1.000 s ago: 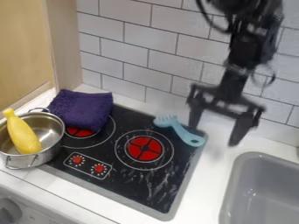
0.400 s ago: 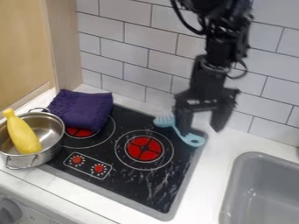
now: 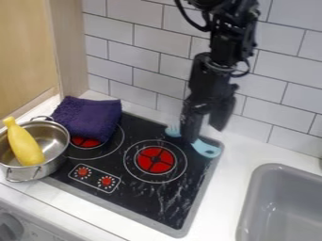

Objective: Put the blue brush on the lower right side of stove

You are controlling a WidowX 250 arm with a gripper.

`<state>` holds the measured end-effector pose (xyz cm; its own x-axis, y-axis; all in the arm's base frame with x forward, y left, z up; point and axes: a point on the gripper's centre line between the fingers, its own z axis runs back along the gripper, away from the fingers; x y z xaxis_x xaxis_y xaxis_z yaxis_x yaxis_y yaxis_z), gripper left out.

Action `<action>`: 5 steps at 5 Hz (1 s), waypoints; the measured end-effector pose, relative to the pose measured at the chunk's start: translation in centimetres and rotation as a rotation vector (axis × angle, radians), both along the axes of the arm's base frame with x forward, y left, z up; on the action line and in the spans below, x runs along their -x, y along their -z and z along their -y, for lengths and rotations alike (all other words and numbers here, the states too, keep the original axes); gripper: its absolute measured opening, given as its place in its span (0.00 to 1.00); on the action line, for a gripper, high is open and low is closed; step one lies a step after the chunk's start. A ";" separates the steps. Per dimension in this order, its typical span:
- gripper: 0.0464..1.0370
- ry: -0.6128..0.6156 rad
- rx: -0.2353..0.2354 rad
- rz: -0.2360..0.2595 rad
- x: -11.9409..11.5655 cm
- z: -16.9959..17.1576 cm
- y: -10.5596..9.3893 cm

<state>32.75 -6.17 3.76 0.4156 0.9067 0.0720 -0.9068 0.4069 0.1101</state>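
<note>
The black gripper (image 3: pixel 206 129) hangs at the back right corner of the stove (image 3: pixel 151 197), its two fingers apart. One finger stands in front of the middle of the light blue brush (image 3: pixel 206 148), hiding its handle there; the other is farther right, near the wall. The brush lies across the stove's upper right corner, its bristled end to the left and its rounded end to the right. Whether the finger touches the brush, I cannot tell.
A purple cloth (image 3: pixel 88 117) lies on the stove's back left. A metal pot (image 3: pixel 56 146) holding a yellow bottle-shaped object (image 3: pixel 25 143) stands at the left. A grey sink (image 3: pixel 280 202) is at the right; a tiled wall (image 3: pixel 144 52) rises behind.
The gripper has moved left from beyond the stove's right edge to over the brush, turning as it came. Its fingers look closer together from this angle. The brush has stayed in place.
</note>
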 end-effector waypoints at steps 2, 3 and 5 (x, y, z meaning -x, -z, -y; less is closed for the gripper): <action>0.96 -0.088 -0.045 0.035 -0.6 -1.1 0.4; 0.96 -0.087 -0.029 0.050 -1.1 -1.3 0.9; 0.96 -0.080 -0.052 0.017 -1.3 -1.6 2.9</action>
<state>34.08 -4.61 0.84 0.3407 0.9317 0.1261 -0.9380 0.3276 0.1135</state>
